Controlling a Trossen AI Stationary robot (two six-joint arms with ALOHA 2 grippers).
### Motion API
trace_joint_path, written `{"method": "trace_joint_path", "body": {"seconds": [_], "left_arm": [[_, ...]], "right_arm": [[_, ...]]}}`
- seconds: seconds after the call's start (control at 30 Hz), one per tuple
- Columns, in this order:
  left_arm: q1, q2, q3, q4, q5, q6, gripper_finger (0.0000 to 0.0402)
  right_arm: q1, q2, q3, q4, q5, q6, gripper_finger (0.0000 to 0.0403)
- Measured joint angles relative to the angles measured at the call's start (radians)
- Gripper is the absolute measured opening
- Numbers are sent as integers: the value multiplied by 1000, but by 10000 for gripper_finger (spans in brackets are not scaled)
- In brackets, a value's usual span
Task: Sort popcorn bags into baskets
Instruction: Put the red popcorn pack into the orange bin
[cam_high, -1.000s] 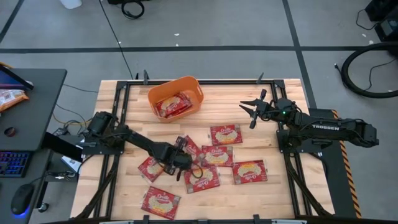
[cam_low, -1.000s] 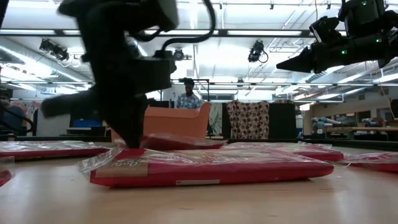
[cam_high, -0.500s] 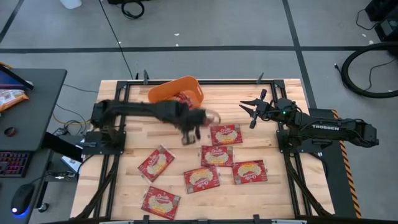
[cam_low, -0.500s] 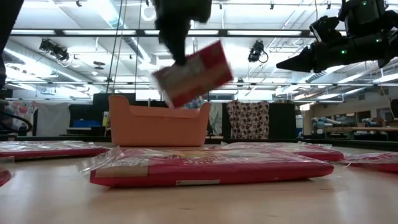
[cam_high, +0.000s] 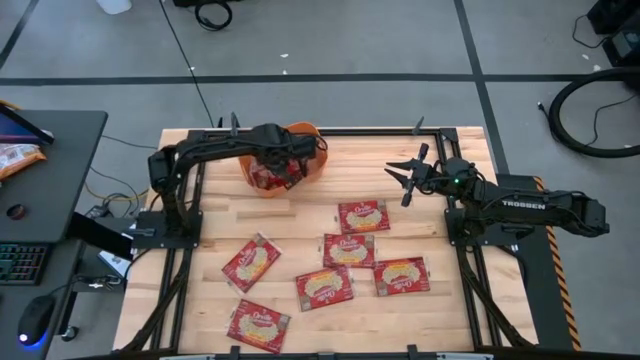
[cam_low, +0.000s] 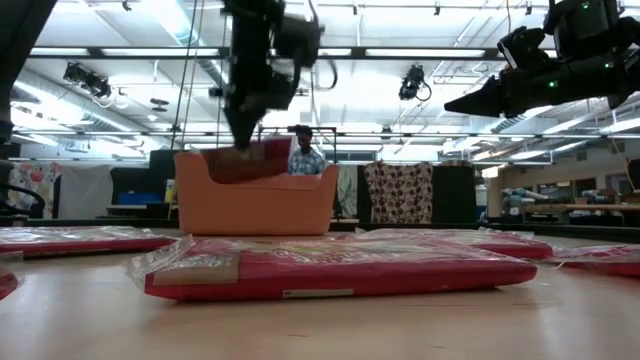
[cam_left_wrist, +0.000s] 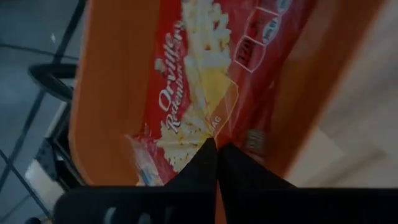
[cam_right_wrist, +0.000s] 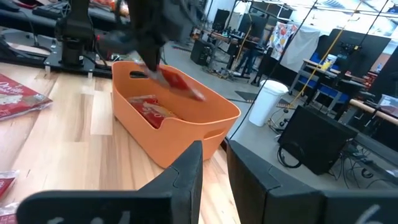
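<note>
**Orange basket, one packet going in**

Orange basket (cam_high: 296, 150): stands at the far side of the wooden counter (cam_high: 420, 310), with at least two popcorn bags (cam_right_wrist: 151, 107) lying inside.

Left claw (cam_high: 283, 166): poised over the basket, fingers pinched tight on the edge of a red popcorn bag (cam_left_wrist: 205, 81), which hangs tilted, partly below the rim.

Right claw (cam_high: 404, 176): raised above the counter's right far side, well apart from the basket, fingers partly open, grasping nothing.

Loose popcorn bags: six lie flat on the counter, three clustered (cam_high: 349, 250) near the middle, one (cam_high: 363, 215) nearer the basket, two (cam_high: 250, 262) toward the left arm's side.
</note>
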Motion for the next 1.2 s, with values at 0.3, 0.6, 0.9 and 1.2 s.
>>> {"method": "trace_joint_path", "body": {"seconds": [0.3, 0.6, 0.9, 1.2], "left_arm": [[30, 0, 0, 33, 137, -1, 146], [-263, -1, 34, 233, 194, 217, 183], [-497, 17, 26, 155, 191, 29, 183], [-549, 160, 26, 8, 314, -444, 183]], "right_arm": [[-1, 0, 0, 1, 3, -9, 79], [-1, 0, 0, 0, 12, -8, 79], [-1, 0, 0, -17, 25, -24, 79], [-1, 0, 0, -16, 25, -24, 79]]}}
